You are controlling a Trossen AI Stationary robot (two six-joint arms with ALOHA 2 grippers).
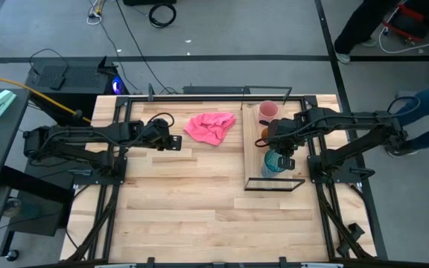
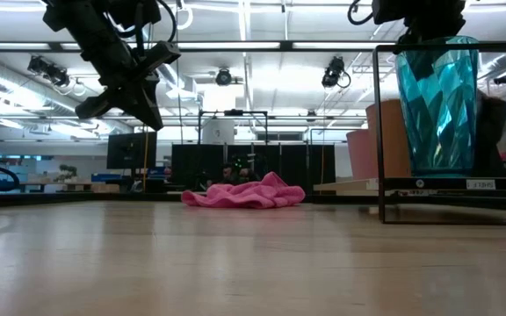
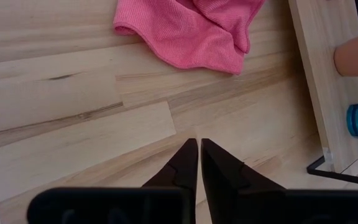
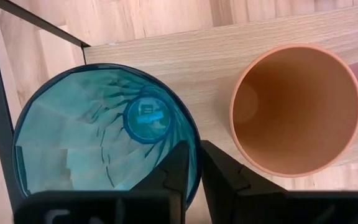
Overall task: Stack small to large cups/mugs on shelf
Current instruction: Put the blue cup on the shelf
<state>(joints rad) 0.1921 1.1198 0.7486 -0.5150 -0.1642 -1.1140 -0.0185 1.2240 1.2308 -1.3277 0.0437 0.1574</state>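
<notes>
Translucent teal cup [image 4: 104, 149], faceted walls, round base disc with a small unreadable mark, stands upright on pale wood shelf [image 1: 253, 160] near its black wire end. Orange-brown cup [image 4: 296, 109] upright just beside it, plain matte; pink cup [image 1: 268, 110] farther along the shelf. Right claw [image 4: 192, 163] narrow, pinching the teal cup's rim. Left claw [image 3: 199, 163] closed on nothing, over bare bench [image 1: 177, 201] near pink cloth [image 1: 210, 126]. Shelf-edge label in low view unreadable.
</notes>
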